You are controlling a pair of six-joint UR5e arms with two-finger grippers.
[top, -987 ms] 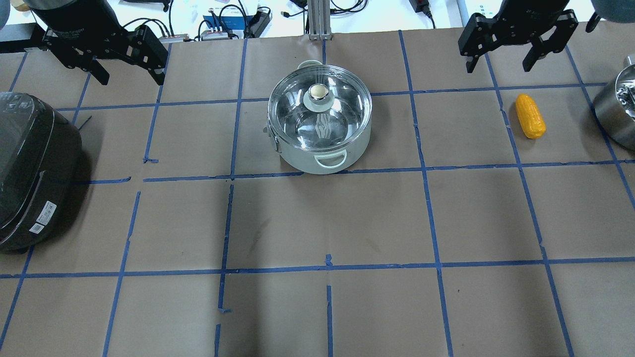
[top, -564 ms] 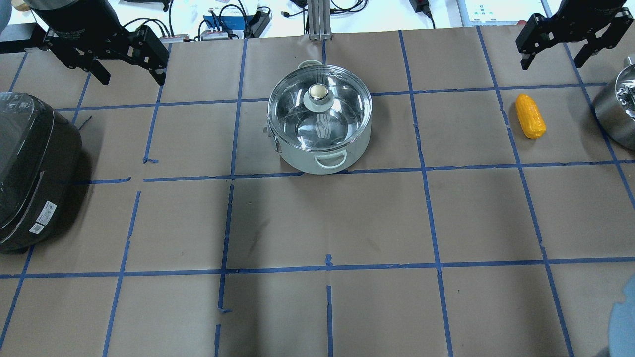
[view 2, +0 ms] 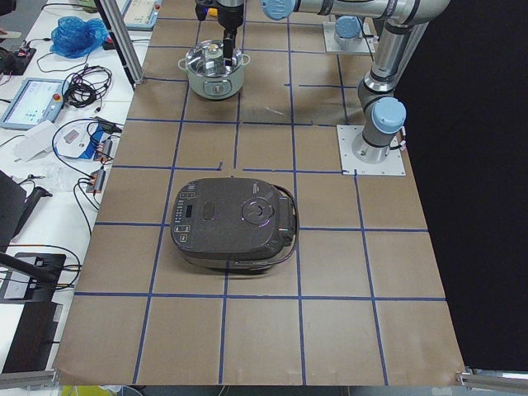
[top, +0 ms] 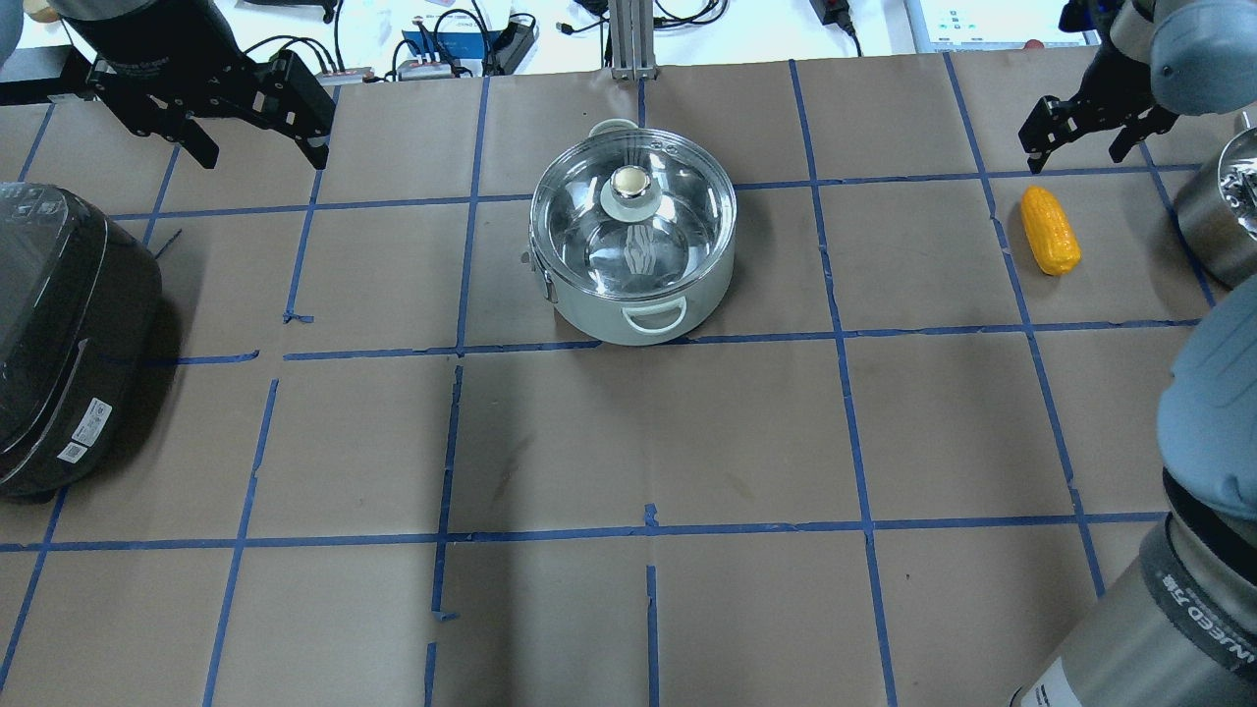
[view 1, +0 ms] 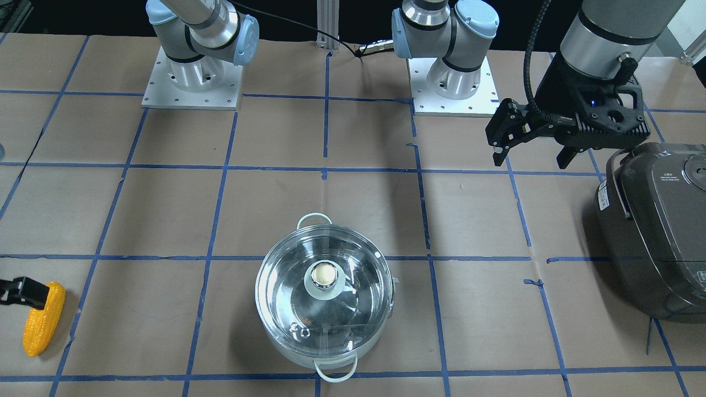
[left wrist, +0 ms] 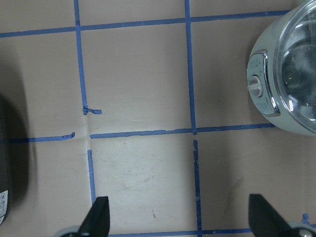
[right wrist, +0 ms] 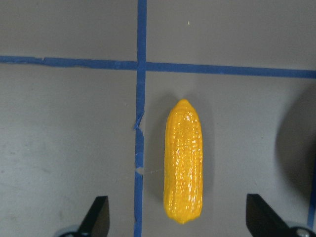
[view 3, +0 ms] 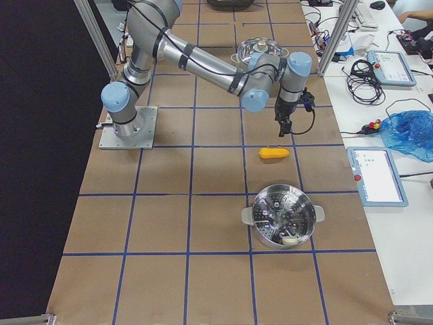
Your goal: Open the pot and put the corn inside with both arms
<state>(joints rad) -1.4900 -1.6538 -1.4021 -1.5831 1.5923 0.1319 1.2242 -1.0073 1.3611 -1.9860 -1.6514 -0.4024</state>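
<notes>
The pot (top: 633, 260) stands at the table's middle back with its glass lid and cream knob (top: 630, 182) on; it also shows in the front view (view 1: 325, 331). The corn (top: 1049, 231) lies on the paper at the right, and in the front view (view 1: 43, 318). My right gripper (top: 1075, 157) is open and hovers just beyond the corn. In the right wrist view the corn (right wrist: 184, 168) lies between the open fingers. My left gripper (top: 263, 157) is open and empty at the back left, well apart from the pot.
A dark rice cooker (top: 69, 334) sits at the left edge, just below my left gripper. A lidless steel steamer pot (top: 1213, 221) stands at the right edge next to the corn. My right arm's elbow (top: 1213, 412) hangs over the front right.
My right gripper has moved right and down toward the corn, and its elbow has come into view at the lower right. The left arm, pot and corn have not moved.
</notes>
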